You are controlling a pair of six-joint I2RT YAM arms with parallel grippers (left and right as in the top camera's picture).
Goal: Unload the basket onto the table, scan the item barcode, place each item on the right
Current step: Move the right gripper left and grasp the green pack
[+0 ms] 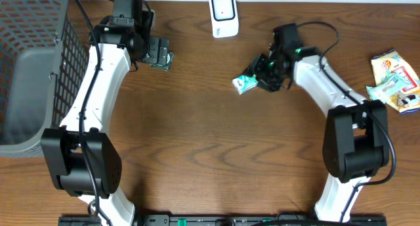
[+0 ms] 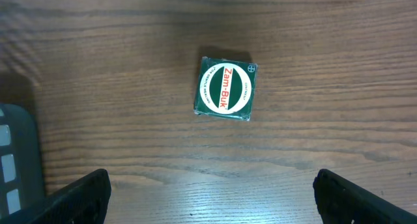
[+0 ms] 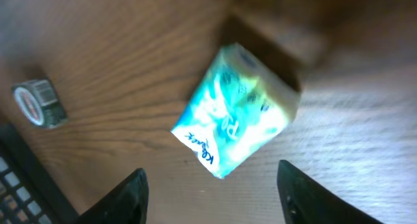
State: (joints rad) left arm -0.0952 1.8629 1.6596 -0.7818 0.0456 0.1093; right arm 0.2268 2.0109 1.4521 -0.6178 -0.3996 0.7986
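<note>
Table (image 1: 197,140) first: brown wood, with a grey mesh basket (image 1: 33,68) at my left edge and the white scanner (image 1: 224,14) standing at the far edge, middle. Snack packets (image 1: 394,78) lie well off to my right. Now my right gripper (image 3: 212,191): jaws apart, hovering at the blue tissue pack (image 3: 234,110), which lies on the wood near the scanner. Nothing is pinched, as far as I can see. My left gripper (image 2: 212,195) hangs wide open above the little green tin (image 2: 226,88), flat on the table, label up, clear of both fingers. By my reckoning nothing is lifted and nothing faces the scanner: picking, presenting and scanning are all left.
</note>
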